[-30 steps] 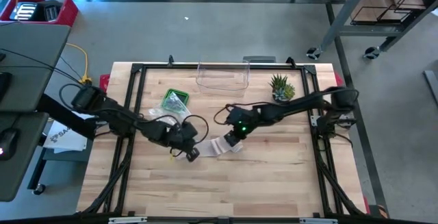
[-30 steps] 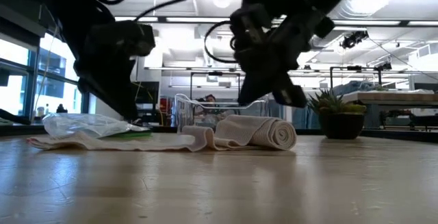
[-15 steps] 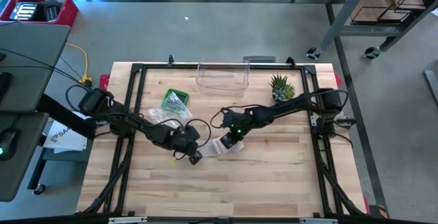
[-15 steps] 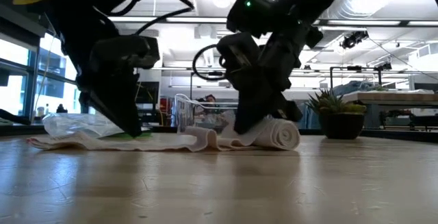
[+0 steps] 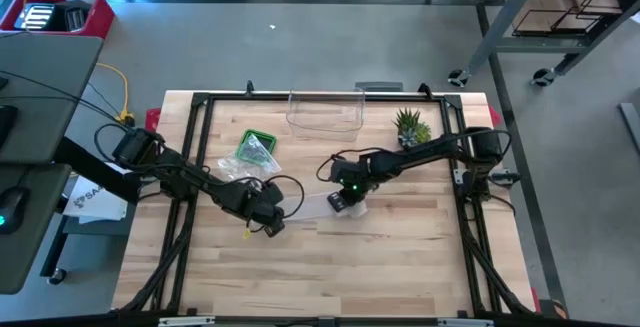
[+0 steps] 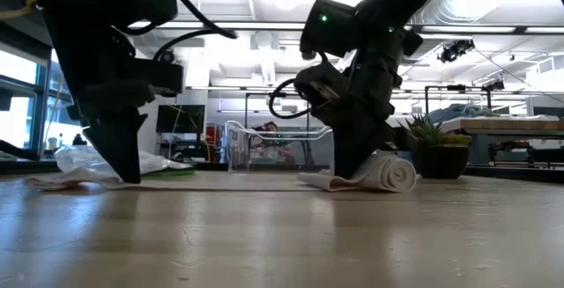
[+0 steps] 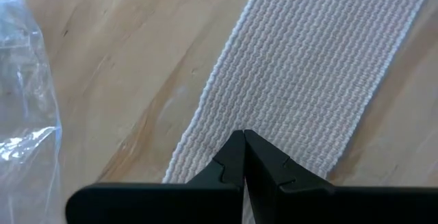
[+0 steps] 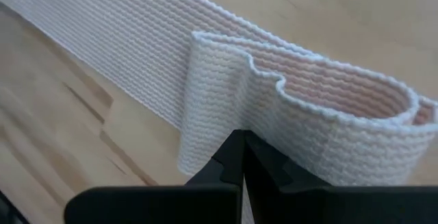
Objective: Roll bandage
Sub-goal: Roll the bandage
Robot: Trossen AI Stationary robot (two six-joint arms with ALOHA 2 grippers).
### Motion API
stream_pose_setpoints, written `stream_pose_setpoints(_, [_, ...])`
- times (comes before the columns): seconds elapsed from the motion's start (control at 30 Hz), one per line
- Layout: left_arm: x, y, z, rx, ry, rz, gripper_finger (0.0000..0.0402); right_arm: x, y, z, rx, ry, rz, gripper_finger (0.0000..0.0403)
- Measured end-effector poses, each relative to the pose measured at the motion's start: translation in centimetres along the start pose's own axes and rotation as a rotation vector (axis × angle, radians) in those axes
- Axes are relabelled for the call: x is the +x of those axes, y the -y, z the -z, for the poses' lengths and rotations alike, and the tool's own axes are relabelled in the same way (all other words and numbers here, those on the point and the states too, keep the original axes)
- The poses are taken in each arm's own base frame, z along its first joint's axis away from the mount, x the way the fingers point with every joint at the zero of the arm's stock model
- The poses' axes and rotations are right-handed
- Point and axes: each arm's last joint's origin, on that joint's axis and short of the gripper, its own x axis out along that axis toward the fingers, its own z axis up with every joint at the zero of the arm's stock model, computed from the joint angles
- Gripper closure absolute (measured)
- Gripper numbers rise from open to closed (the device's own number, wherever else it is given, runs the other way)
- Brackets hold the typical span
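1. We saw the white woven elastic bandage (image 5: 318, 205) lying near the middle of the pale wooden surface (image 5: 400, 267), partly rolled at one end with a flat tail stretching toward the left arm.
2. The right gripper (image 5: 345, 203) was down at the rolled end (image 6: 381, 173), its two dark fingers (image 8: 241, 159) pressed together and resting against the loose coil; it seemed to push on the roll rather than clamp it, though we could not be sure from these views.
3. The left gripper (image 5: 272, 224) was lowered onto the flat tail (image 7: 308, 80), fingers fully closed with their tips on the weave and nothing caught between them.
4. A crumpled clear plastic wrapper (image 6: 97, 160) lay just beside the tail, near a small green tray (image 5: 256, 147).
5. A clear plastic box (image 5: 325, 112) and a small potted green plant (image 5: 411, 127) stood at the far edge.
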Motion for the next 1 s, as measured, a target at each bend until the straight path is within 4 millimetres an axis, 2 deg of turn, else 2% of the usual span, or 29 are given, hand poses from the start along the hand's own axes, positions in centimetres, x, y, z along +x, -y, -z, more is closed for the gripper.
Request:
stream_pose_setpoints(0.2, [-0.4,-0.1,-0.1,0.034,0.017,0.008,0.0402,-0.9,-0.7,-0.1,0.028,0.057,-0.048,0.0403])
stream_pose_setpoints(0.37, [-1.1,0.1,-0.6,0.071,0.040,0.033,0.0401,-3.3,-0.8,-1.3,0.045,0.158,-0.095,0.0403])
stream_pose_setpoints(0.47, [-1.2,0.2,-0.7,0.093,0.044,0.038,0.0402,-5.2,-0.9,-1.5,-0.025,0.193,-0.129,0.0403])
stream_pose_setpoints(0.6, [-1.2,0.3,-0.8,0.080,0.062,0.047,0.0402,-6.5,-1.6,0.7,-0.183,0.148,-0.105,0.0403])
stream_pose_setpoints(0.77, [-1.2,0.5,-1.1,0.076,0.097,0.056,0.0402,-4.8,-1.8,4.5,-0.303,0.013,-0.074,0.0403])
stream_pose_setpoints(0.87, [-1.2,0.3,-1.1,0.075,0.086,0.048,0.0402,-3.4,-0.8,6.2,-0.250,-0.035,-0.044,0.0403])
stream_pose_setpoints(1.0, [-1.2,0.4,-1.2,0.071,0.092,0.058,0.0402,-2.2,-0.4,7.2,-0.108,0.040,-0.044,0.0403])
